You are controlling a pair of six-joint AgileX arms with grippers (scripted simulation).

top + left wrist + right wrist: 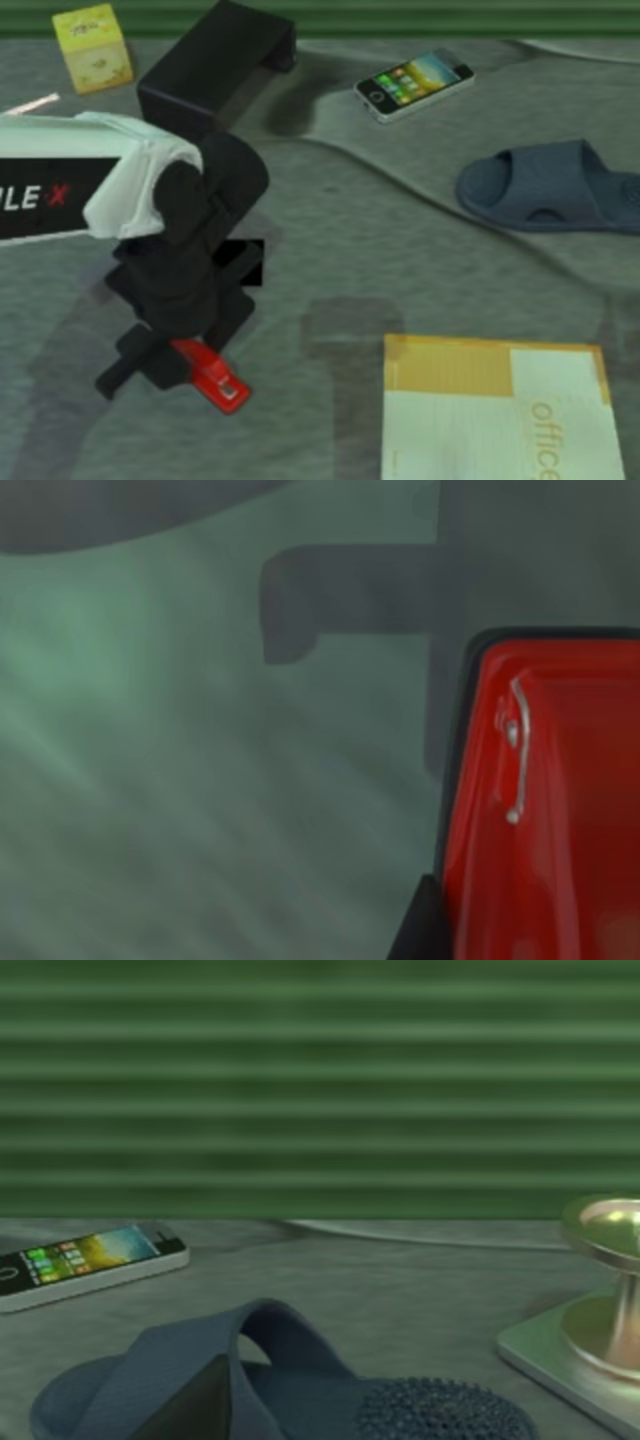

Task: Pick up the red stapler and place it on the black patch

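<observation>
My left gripper is shut on the red stapler, near the table's front left. The stapler's free end sticks out toward the front right. In the left wrist view the glossy red stapler, with its silver mark, fills one side, and a dark finger lies against its edge. The gripper's shadow falls on the cloth beyond it. A corner of the black patch shows just behind the gripper, and the arm hides the remainder. My right arm is outside the top view.
A bulky black box and a yellow carton stand at the back left. The phone lies at the back centre and a blue slipper at the right. An office pad lies front right. The right wrist view shows a metal stand.
</observation>
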